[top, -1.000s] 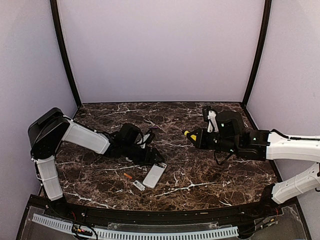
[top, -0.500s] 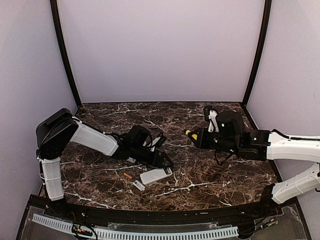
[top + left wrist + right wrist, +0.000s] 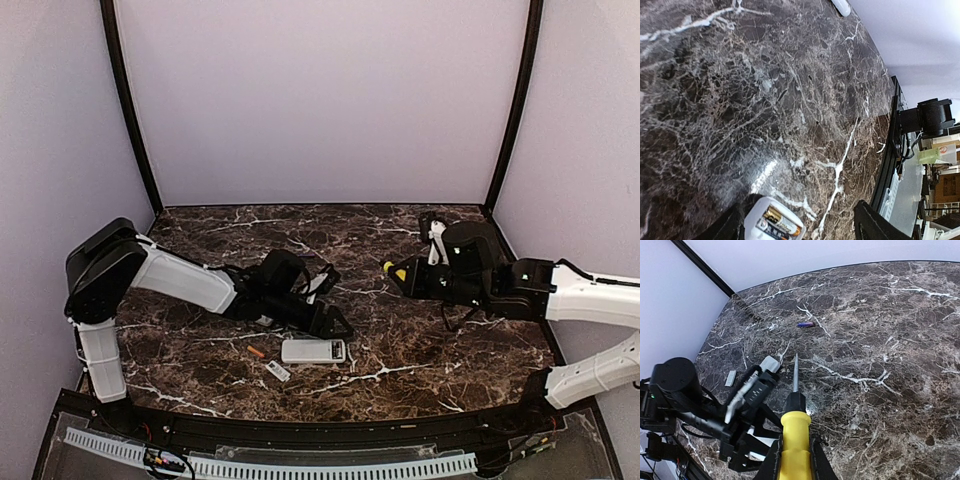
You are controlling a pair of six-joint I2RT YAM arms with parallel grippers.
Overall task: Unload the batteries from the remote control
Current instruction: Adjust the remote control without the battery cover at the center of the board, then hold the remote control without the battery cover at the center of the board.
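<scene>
While the left gripper (image 3: 336,325) hung open about the end of the remote (image 3: 313,351), a battery (image 3: 782,224) lay in its bay: light, stiff, slick, probably best pinched mid-barrel. The right gripper (image 3: 795,460) clenched the screwdriver (image 3: 794,432).

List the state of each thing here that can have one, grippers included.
remote: lying flat, compartment open.
seated battery: in the remote's compartment.
loose battery: out, lying left of the remote.
cover: off, lying near the loose battery.
small purple cylinder: lying loose, apart from the others.
screwdriver: gripped by its yellow handle.
left gripper: open, at the remote's end.
right gripper: shut on the screwdriver.
</scene>
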